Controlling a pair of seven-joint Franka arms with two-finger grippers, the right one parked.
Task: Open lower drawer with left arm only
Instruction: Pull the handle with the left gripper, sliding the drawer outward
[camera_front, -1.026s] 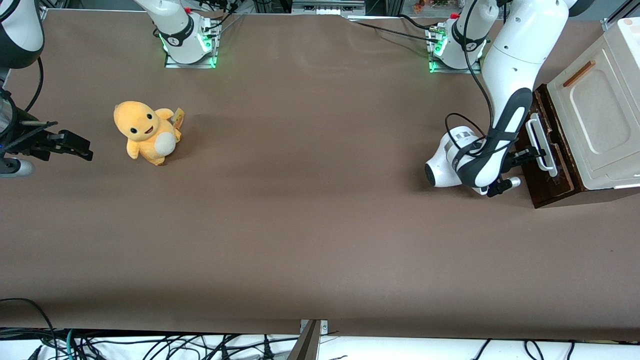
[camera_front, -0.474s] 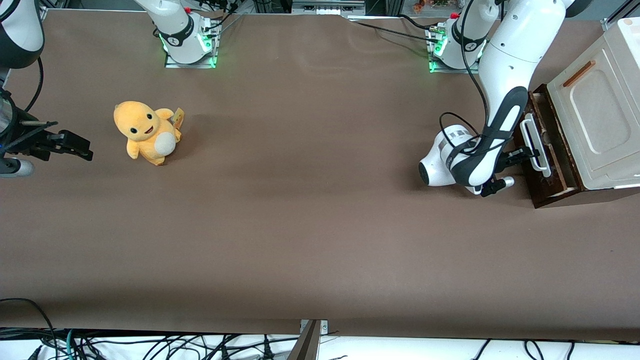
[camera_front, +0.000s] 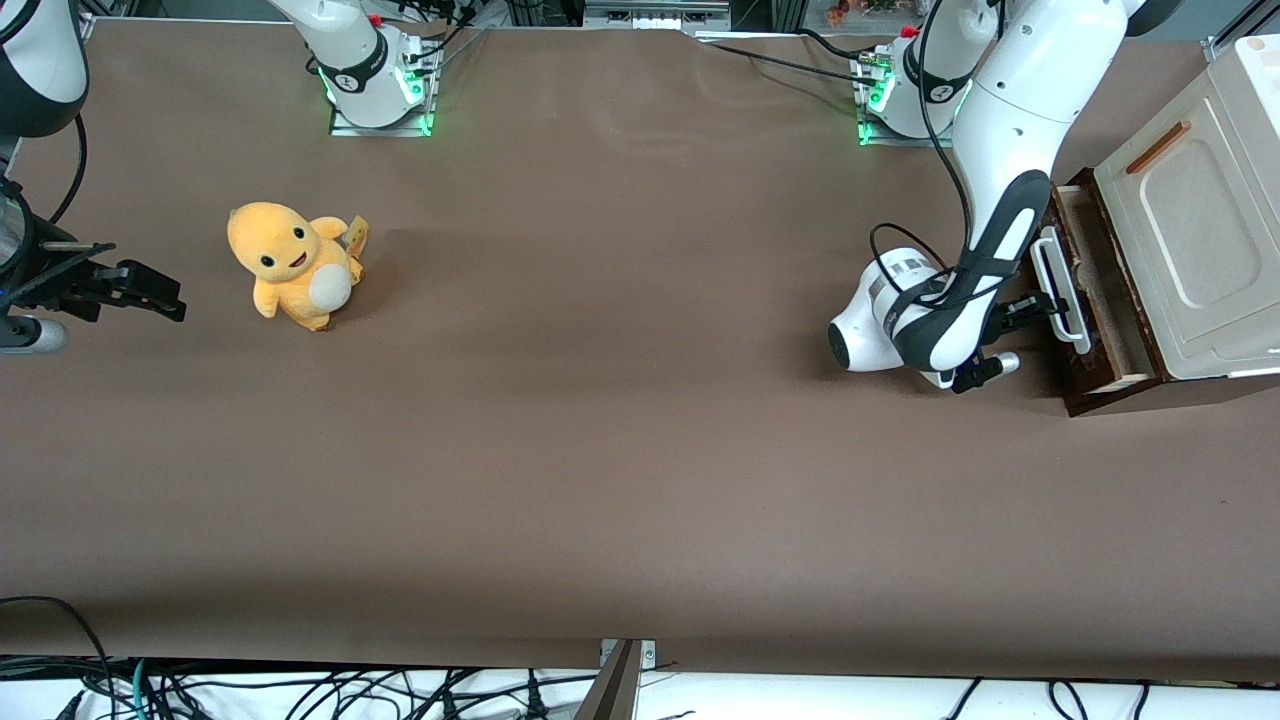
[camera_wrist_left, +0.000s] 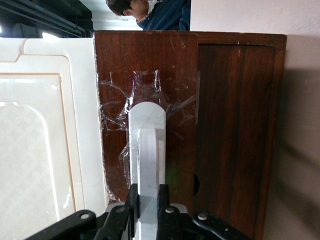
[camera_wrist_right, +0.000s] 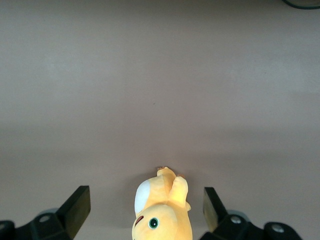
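Gripper (camera_wrist_left: 148, 200) of my left arm (camera_front: 1000, 200), closed on the white loop handle (camera_wrist_left: 147, 145) of the lower drawer (camera_front: 1085, 290): one black finger (camera_wrist_left: 132, 197) sits against each flank of the loop, as the wrist view shows. Handle and dark drawer front (camera_wrist_left: 145, 90) lie straight ahead of my gripper, the front touching nothing of me but the handle. Long axis of the handle runs along the drawer front, crosswise to the line of pull; my fingers straddle it across its short width, near one end of the loop. The move in hand, as I judge it, is a straight draw of the gripper away from the cabinet (camera_front: 1180, 240), along the drawer's own sliding line; any sideways drift could bind the drawer or twist the taped handle. Drawer stands partly open: from the front a strip of pale tan interior (camera_front: 1100, 290) shows between the drawer front and the cream panel (camera_front: 1195, 215) above it. I can see nothing lying in that exposed strip; the rest of the interior is hidden under the cabinet. A yellow plush toy (camera_front: 292, 262) lies well apart from my gripper, toward the parked arm's end of the table (camera_front: 600, 450).
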